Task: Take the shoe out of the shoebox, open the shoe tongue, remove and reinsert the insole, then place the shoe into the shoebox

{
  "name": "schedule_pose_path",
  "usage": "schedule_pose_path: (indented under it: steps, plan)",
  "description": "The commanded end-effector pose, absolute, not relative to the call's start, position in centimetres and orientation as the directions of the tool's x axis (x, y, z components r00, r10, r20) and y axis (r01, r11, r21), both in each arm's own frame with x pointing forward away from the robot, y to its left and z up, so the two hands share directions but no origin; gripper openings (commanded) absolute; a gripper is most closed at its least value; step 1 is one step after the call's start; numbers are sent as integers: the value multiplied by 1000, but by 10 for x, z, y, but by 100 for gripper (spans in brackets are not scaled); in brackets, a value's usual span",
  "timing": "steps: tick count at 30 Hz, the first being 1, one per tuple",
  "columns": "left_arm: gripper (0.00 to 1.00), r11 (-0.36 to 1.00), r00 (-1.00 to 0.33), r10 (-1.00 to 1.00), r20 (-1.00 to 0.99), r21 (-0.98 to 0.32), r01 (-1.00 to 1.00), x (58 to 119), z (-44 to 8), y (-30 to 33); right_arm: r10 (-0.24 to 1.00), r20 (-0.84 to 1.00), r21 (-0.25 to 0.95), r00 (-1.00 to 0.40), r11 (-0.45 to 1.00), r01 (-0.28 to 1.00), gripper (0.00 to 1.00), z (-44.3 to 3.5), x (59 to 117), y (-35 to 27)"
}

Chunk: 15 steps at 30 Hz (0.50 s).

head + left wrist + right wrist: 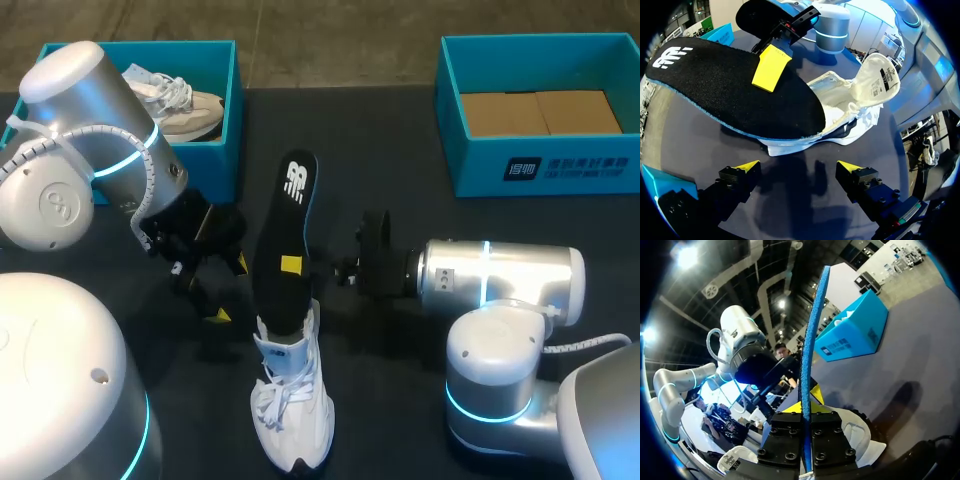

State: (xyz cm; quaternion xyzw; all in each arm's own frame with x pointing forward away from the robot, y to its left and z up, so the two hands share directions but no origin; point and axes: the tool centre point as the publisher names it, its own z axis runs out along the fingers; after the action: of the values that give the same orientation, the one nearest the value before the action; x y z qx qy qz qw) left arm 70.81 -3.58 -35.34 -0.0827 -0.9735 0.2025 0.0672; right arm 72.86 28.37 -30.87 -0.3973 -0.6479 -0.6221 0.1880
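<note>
- The white sneaker [292, 415] lies nearest on the dark matte table [400, 160], toe toward the near edge. It has a mesh upper and white laces, and its padded tongue [879, 75] is folded back from the opening.
- The left gripper [799, 170] hangs over the table just left of the shoe. Its two black fingers with wedge-shaped yellow tips are spread wide, with nothing between them.
- The right gripper [293, 266] comes in from the right and is pinched flat on the insole [285, 225], one finger on each face.
- The single insole is long and round-ended, with a black woven top and a blue foam edge. Its near end meets the sneaker's opening and the rest rises toward the far side.
- Two open teal shoeboxes stand along the far edge. The left shoebox [232, 110] holds a second sneaker [185, 105], pale with white laces.
- The right shoebox [480, 170] shows flat brown cardboard [540, 112] on its floor.
</note>
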Motion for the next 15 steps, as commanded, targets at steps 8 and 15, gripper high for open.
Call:
schedule_pose_path:
  steps: [8,15]
  plan:
    - [100,905,-978,187,97,-403,133,708,-354,-36,256,744,645,-618,-31,764,0,-309,734,280]
    - [100,905,-978,187,97,-403,133,708,-354,-36,233,743,646,-627,-7,763,0,-312,732,277]
